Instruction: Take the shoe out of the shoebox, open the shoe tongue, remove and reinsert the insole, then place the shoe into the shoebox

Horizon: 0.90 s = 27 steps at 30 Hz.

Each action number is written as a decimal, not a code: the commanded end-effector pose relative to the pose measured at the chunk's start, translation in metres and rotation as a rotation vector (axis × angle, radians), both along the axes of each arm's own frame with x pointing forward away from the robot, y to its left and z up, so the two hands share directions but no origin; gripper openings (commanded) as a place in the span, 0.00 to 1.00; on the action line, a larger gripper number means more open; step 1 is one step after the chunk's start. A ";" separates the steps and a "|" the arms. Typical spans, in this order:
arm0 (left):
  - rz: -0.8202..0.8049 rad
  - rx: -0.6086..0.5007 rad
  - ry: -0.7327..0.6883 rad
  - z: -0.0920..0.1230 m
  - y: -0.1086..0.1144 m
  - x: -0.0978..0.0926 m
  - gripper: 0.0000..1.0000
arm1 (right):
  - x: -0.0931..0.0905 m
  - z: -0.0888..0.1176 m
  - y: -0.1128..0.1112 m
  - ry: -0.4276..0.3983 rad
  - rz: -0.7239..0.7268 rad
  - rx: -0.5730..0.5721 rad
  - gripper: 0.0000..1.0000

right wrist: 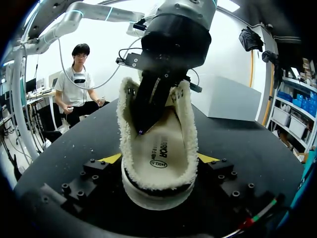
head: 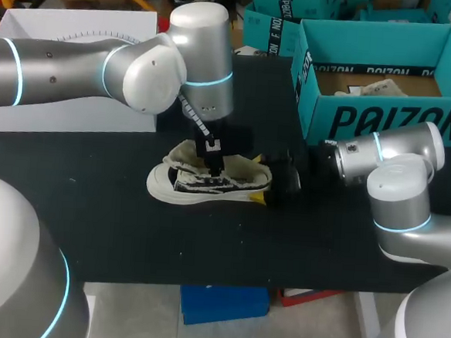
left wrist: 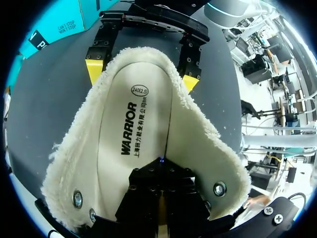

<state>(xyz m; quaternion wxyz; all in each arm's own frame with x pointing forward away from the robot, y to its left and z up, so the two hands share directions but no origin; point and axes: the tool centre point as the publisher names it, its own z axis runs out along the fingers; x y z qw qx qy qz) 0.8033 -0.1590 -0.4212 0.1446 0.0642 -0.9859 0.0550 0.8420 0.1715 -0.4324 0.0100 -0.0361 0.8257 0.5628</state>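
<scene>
Shoe (head: 209,179) lies near the middle of the surface (head: 92,191), outside the shoebox (head: 384,118). The right gripper (right wrist: 159,158) clamps its heel, seemingly to steady it. The left gripper (left wrist: 161,163), fingers together, sits inside on the insole (left wrist: 133,134).

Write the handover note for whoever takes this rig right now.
Left gripper: fingers together, tip down inside the shoe on the insole; whether it pinches the insole is not visible.
Right gripper: shut on the shoe's heel, one finger on each side.
Done: the shoe is out of the shoebox, on the table, opened wide, with the insole flat inside.
Left: I cannot tell whether the insole has been out yet. The shoe is not yet back in the shoebox.
</scene>
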 end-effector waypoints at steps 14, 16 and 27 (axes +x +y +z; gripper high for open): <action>0.015 0.135 -0.175 -0.027 -0.004 0.001 0.18 | 0.001 -0.002 0.002 0.002 -0.002 -0.002 0.00; 0.004 0.161 -0.206 -0.032 -0.002 0.002 0.18 | 0.001 -0.002 0.002 0.002 -0.002 -0.002 0.00; -0.019 0.266 -0.315 -0.055 0.020 0.010 0.24 | 0.001 -0.002 0.002 0.002 -0.002 -0.002 0.00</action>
